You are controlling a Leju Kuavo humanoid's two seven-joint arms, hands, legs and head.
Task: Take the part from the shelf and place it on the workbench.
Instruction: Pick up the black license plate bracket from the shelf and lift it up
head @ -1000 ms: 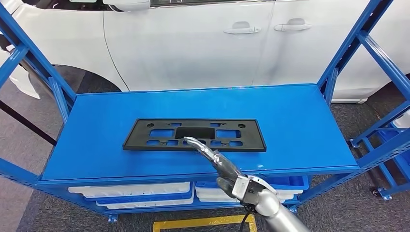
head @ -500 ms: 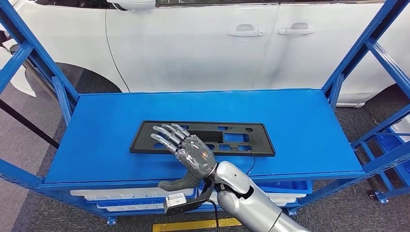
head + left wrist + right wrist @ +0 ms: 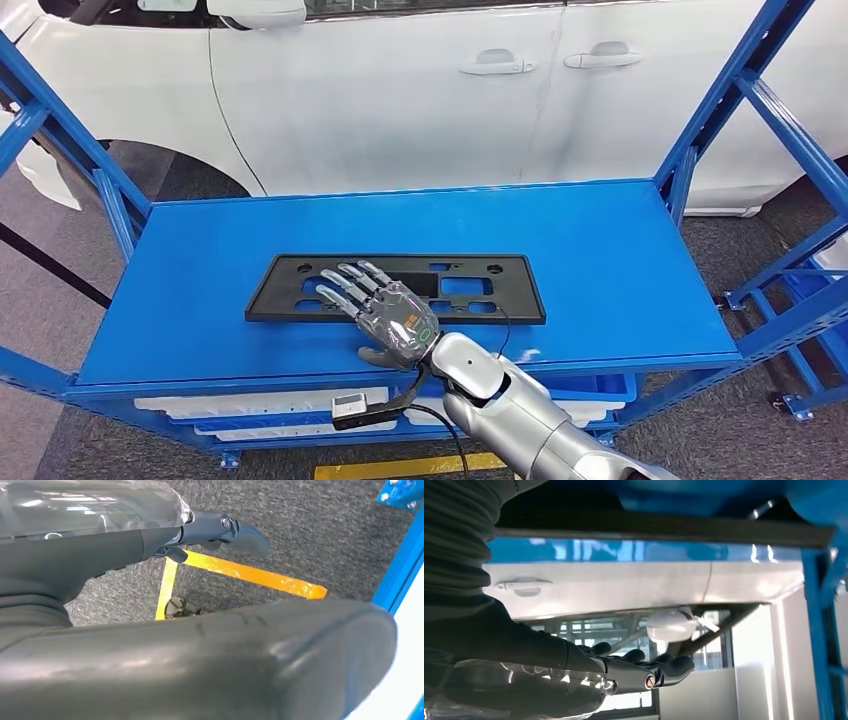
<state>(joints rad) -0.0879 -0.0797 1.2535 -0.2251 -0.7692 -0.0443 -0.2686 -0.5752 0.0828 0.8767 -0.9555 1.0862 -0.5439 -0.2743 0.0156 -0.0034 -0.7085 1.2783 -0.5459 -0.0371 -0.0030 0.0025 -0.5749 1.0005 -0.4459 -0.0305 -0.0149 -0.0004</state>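
One flat black plastic plate-holder part [image 3: 396, 287] is seen lying on the blue metal shelf [image 3: 600, 260]. Above its near edge, the right robot hand [image 3: 385, 315] is spread wide, holding nothing. The thin, flush part could be pushed away rather than gripped.

Blue uprights [image 3: 715, 110] flank shelf [image 3: 620, 260]; front edge open; car [image 3: 400, 90] behind.
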